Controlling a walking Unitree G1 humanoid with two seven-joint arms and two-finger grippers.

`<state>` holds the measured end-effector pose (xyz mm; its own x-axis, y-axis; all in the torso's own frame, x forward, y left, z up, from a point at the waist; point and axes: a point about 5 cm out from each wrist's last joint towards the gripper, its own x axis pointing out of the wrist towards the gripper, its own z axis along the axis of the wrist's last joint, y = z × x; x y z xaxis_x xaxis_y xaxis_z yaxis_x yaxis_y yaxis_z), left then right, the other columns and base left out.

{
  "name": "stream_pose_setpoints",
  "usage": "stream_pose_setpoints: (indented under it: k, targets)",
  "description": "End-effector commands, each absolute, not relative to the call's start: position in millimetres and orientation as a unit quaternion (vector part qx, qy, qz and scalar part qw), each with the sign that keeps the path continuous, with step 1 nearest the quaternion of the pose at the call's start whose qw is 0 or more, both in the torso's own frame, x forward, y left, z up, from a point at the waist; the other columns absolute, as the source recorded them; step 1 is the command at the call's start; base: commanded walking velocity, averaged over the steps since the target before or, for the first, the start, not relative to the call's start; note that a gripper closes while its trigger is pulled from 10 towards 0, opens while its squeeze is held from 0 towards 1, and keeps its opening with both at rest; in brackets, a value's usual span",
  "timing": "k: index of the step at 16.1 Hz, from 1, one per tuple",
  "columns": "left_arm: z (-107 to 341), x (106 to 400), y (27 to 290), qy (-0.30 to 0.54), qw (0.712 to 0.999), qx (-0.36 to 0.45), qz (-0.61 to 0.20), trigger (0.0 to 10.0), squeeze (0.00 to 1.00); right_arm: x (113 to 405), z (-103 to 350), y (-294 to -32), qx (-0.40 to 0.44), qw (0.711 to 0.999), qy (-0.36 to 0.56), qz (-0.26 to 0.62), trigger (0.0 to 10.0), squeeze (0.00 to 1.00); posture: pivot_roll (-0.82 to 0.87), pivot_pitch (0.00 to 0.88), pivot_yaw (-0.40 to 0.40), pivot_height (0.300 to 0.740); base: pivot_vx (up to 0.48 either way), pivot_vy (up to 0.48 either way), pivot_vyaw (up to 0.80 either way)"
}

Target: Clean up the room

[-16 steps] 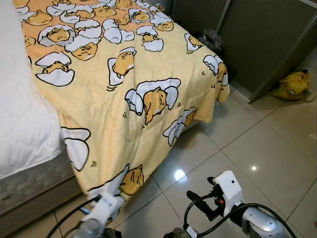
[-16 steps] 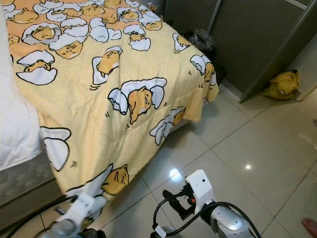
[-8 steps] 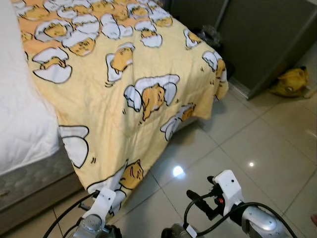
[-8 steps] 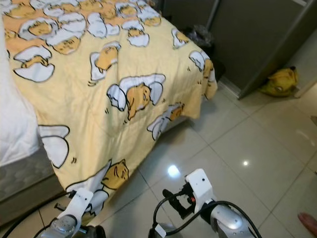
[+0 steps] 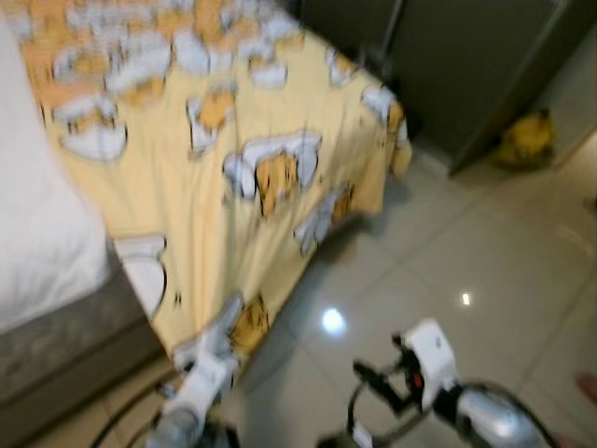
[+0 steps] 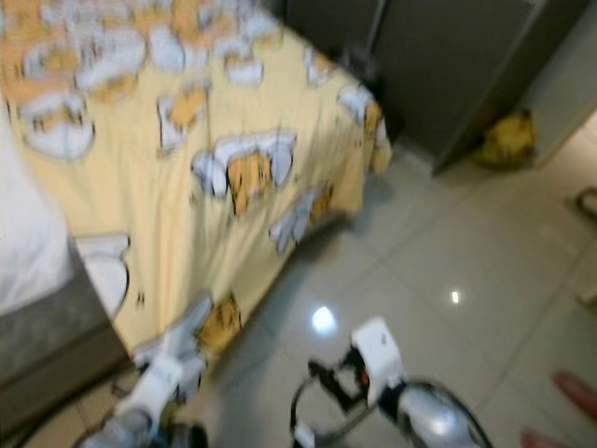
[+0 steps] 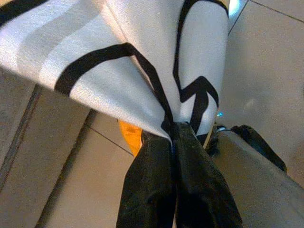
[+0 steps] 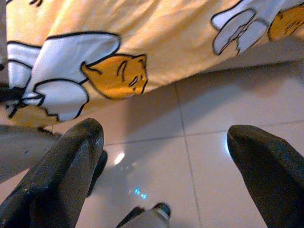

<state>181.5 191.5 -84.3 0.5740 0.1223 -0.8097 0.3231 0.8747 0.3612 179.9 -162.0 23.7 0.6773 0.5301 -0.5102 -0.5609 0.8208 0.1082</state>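
A yellow blanket (image 5: pixel 233 159) printed with white and orange egg figures covers the bed and hangs over its side to the tiled floor. My left gripper (image 7: pixel 173 142) is shut on the blanket's lower corner (image 7: pixel 142 57), white cloth with black lines, just above the floor; in the eye views that arm (image 5: pixel 201 387) is low at the hanging corner. My right gripper (image 8: pixel 166 137) is open with nothing between its fingers, hovering over the tiles beside the hanging blanket (image 8: pixel 114 52). The right arm (image 5: pixel 438 383) shows low in the eye views, which are blurred.
A white mattress cover (image 5: pixel 37 233) lies bare at the left of the bed. Dark wardrobe doors (image 5: pixel 466 65) stand behind, with a yellow bag (image 5: pixel 522 140) on the floor beside them. A person's foot (image 6: pixel 574 392) is at the right edge. Glossy tiles (image 5: pixel 448 252) stretch to the right.
The whole picture has shifted and blurred, so the camera is moving. My left arm has stayed in place with the blanket corner. The right arm holds about the same place.
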Motion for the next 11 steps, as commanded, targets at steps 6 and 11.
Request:
stream_pose_setpoints:
  k: [6,11]
  targets:
    - [-78,193,199,0.453,0.833,0.312,-0.065,10.0,1.00,183,24,-167,-0.037,0.917,0.267,0.292,10.0,0.00,-0.31,0.097,-0.104,0.740,0.000,0.000,0.00]
    - [-20,268,189,0.261,0.951,0.164,0.035,10.0,1.00,205,33,-174,-0.048,0.952,0.203,0.222,10.0,0.00,-0.25,0.058,-0.080,0.740,0.000,0.000,0.00]
